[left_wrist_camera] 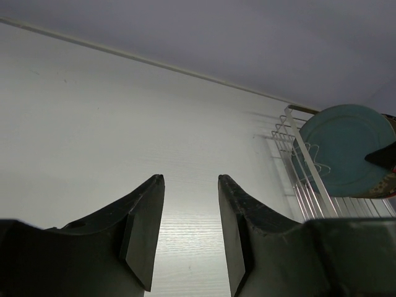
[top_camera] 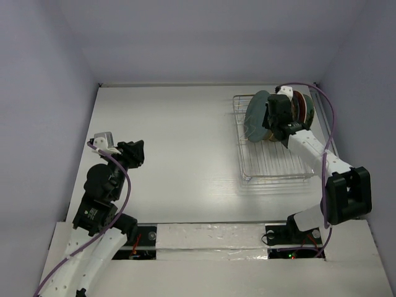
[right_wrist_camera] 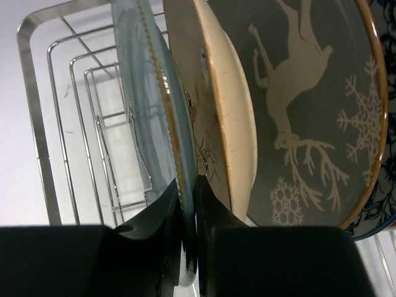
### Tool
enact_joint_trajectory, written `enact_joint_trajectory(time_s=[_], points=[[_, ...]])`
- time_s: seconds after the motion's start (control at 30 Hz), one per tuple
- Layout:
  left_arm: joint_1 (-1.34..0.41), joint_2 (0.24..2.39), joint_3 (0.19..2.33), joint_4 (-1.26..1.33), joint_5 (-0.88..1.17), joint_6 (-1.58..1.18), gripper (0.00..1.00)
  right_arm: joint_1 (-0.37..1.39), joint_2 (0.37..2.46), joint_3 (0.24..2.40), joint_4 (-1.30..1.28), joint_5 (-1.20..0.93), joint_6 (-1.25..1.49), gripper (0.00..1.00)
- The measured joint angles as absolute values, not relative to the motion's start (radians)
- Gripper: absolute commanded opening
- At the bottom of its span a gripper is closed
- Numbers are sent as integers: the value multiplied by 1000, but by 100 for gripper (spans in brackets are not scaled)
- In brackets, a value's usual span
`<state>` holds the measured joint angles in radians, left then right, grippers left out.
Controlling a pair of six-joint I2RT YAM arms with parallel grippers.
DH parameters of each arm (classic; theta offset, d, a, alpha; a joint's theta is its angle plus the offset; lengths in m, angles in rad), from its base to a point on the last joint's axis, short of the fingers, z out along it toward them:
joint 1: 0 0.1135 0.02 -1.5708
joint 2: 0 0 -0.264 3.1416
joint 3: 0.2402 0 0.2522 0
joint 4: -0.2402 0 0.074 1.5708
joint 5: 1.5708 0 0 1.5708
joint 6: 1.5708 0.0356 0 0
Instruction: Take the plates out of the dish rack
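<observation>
The white table [top_camera: 173, 142] takes up most of the top view. The dish rack [top_camera: 272, 167] sits on its far right part, a silver wire frame whose near grid is bare. The plates stand on edge, packed together at the rack's far end. The teal plate [top_camera: 255, 116] is the outermost of the row, facing the bare part of the rack, and darker plates are partly hidden behind the right arm. In the right wrist view the teal plate [right_wrist_camera: 145, 117] stands upright. Just behind it is a cream-backed plate, then one with a pale reindeer and snowflakes on a dark face [right_wrist_camera: 297, 111], and past that is a sliver of a blue-patterned rim [right_wrist_camera: 377, 210]. The right gripper [right_wrist_camera: 189, 185] is clamped on the teal plate's rim. One dark finger [right_wrist_camera: 161, 216] presses its front and the other its back, squeezed in against the cream-backed plate. The left gripper [left_wrist_camera: 190, 179] hangs over the table's left side, well apart from the rack, with its jaws spread and only bare tabletop between them.
</observation>
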<state>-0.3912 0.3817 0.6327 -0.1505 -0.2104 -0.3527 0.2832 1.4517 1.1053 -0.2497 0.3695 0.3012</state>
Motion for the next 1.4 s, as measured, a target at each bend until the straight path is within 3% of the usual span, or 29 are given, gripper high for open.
enact_joint_trajectory(time_s=[0.07,0.3,0.57,0.87,1.07,1.4], points=[[-390,381,633,-150,-210,-353,40,290,1452,1115,-255,371,283,0],[-384,370,632,-151,-210,-354,49,314,1441,1169,-333,383,229,0],[-377,364,632,-152,-211,-358,77,354,1310,1270,-477,469,169,0],[-364,364,632,-155,-210,-360,80,551,1197,1336,-412,390,242,0],[-358,364,632,-155,-211,-360,79,659,1362,1337,-272,250,387,0],[-357,363,632,-155,-210,-361,78,825,1840,1459,-102,139,625,0]])
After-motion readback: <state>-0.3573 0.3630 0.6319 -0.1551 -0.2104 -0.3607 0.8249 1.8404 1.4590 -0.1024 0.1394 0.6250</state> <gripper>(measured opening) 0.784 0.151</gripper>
